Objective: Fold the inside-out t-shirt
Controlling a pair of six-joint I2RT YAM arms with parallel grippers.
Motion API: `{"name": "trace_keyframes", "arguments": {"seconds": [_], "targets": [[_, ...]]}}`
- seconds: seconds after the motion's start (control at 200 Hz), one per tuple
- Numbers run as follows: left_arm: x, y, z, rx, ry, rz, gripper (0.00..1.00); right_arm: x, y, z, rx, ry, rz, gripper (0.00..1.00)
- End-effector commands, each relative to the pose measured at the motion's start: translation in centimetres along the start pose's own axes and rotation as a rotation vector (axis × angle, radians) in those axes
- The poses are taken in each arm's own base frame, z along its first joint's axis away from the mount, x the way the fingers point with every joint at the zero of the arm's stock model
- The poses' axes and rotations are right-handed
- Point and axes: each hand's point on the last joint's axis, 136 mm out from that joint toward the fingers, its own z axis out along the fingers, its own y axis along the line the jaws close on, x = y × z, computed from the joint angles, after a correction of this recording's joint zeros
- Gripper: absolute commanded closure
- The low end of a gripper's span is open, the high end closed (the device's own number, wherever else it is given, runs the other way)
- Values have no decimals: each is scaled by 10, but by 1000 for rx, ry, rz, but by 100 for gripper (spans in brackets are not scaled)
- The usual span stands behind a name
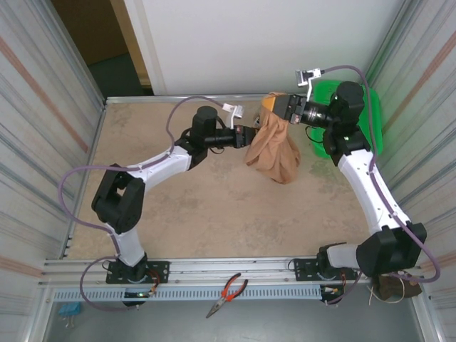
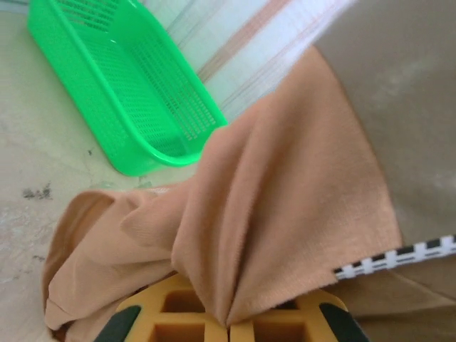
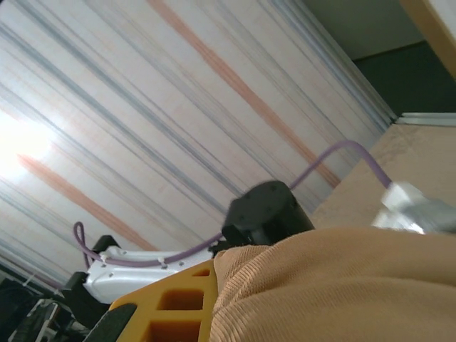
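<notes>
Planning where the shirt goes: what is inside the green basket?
The basket looks bare inside where seen. Its far end is out of the picture; from above the right arm covers most of it.

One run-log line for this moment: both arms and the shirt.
left fingers: shut on shirt | right fingers: shut on shirt | shirt: bunched, held between both arms | fold: not yet done

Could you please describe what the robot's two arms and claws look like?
The left arm and right arm are both white tubes with black joints, each trailing a purple cable. The left claw and right claw have yellow bodies with black corners.
</notes>
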Motion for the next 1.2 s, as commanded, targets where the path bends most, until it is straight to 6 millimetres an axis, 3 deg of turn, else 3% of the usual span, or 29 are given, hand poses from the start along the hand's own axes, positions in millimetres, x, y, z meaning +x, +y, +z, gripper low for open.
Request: {"name": "trace_keyframes", "arguments": {"seconds": [0.0,0.195,0.316,0.386,0.461,0.516,0.661,0.756,0.832,1.022,1.197], "targets": [[-53,-29,-45,31,-177,42,100,1,14,-20,10,-56,-55,100],[-77,-61,-91,67,-238,97,100,29,-48,-33,159,-107,44,100],[-80,-79,-103,151,-207,108,100,41,-108,-39,365,-140,144,100],[-80,-88,-106,200,-182,104,100,53,-153,-49,561,-119,203,54],[-79,-94,-107,235,-157,88,100,65,-175,-59,700,-67,207,40],[-78,-94,-108,231,-150,76,100,68,-167,-62,727,-65,182,38],[-70,-84,-107,188,-123,38,100,76,-110,-67,794,-80,21,37],[-66,-80,-104,189,-106,10,100,92,-76,-51,760,-48,-86,34],[-63,-77,-101,191,-89,1,100,102,-62,-32,736,-11,-172,30],[-60,-71,-96,185,-63,-20,100,97,-62,18,678,59,-254,25],[-56,-75,-93,196,-38,-14,100,78,-89,41,712,65,-258,30]]}}
